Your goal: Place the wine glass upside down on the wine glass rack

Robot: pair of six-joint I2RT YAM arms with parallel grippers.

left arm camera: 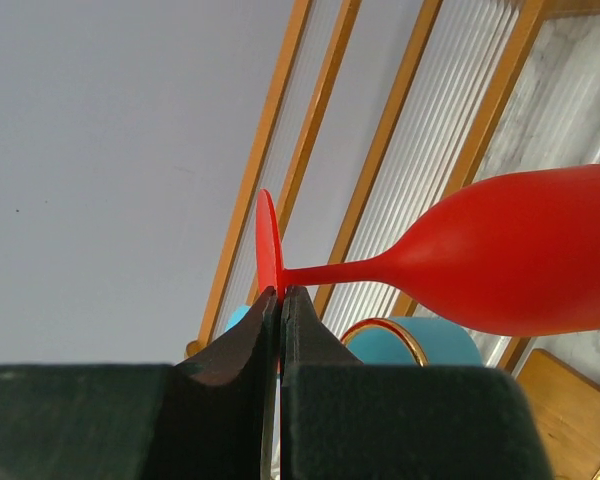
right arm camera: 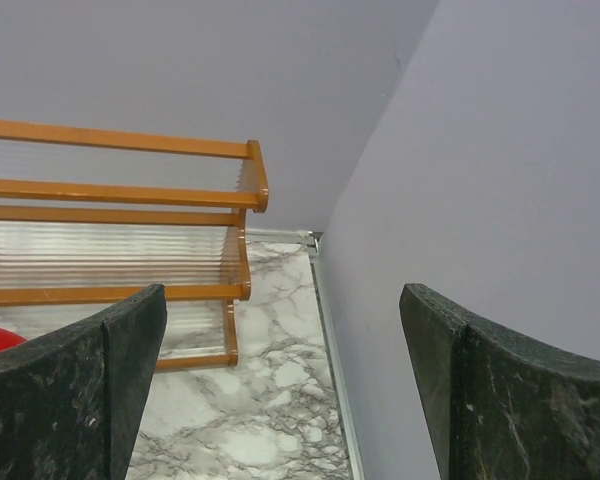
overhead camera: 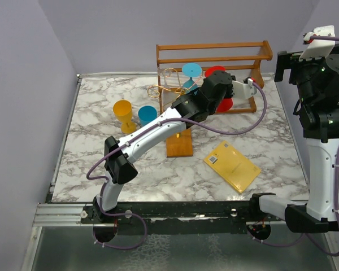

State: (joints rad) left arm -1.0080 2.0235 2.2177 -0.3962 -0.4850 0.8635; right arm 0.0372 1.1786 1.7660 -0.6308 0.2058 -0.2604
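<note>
Marble tabletop (overhead camera: 271,141) bears yellow cup (overhead camera: 124,116), blue cup (overhead camera: 147,116) near wine glass rack (overhead camera: 179,148).

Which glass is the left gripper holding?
The red wine glass, foot pinched in the left gripper; yellow glass and blue glass stand free on the table.

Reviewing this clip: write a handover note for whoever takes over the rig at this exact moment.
Left pincer: shut on the foot rim of the red wine glass, which is held upside down.
Right pincer: open, empty, raised at the right.
Gold wire rack on orange-brown wooden base: mid-table.
Done: glass is picked up.
Left: hang it on the rack.
</note>
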